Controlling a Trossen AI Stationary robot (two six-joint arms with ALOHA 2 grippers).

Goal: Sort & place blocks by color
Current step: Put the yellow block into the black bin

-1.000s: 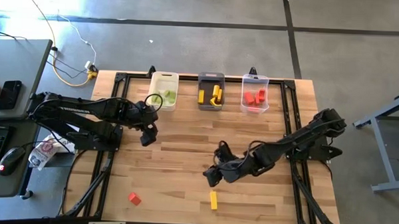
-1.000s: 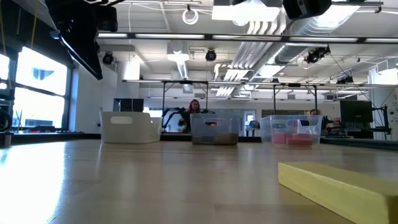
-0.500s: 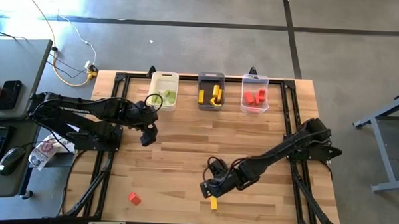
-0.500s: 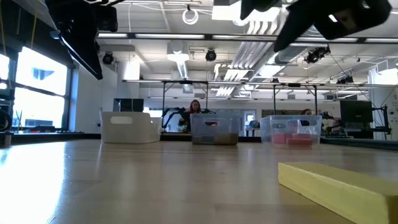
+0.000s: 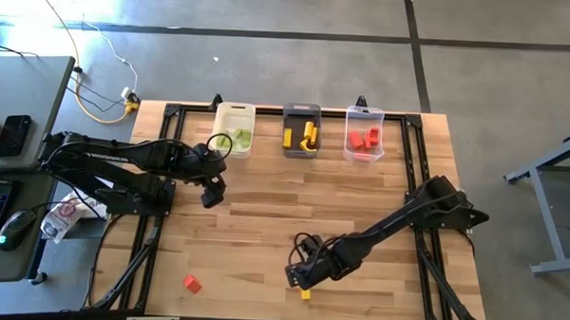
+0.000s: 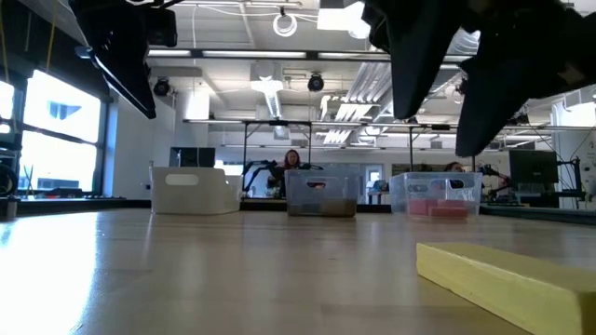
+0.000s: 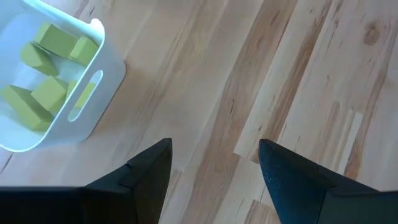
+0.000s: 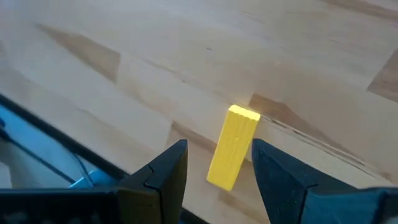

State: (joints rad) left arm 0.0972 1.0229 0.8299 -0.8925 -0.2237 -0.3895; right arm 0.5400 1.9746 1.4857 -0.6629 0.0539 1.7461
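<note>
Right pincer (image 5: 303, 277) has swung down over the yellow bar (image 5: 305, 293) near the desk's (image 5: 264, 226) front edge.
Jaws are standing released, straddling it — long axis pointing away — left pincer (image 5: 211, 191) idling, released.

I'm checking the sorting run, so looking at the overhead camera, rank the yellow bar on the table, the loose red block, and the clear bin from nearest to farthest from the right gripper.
Measured from the right gripper:
1. Yellow bar: just below the open fingers, near the table's front edge.
2. Red block: well off toward the left arm's side, also near the front edge.
3. Clear bin: across the table at the back edge, holding red blocks.
</note>
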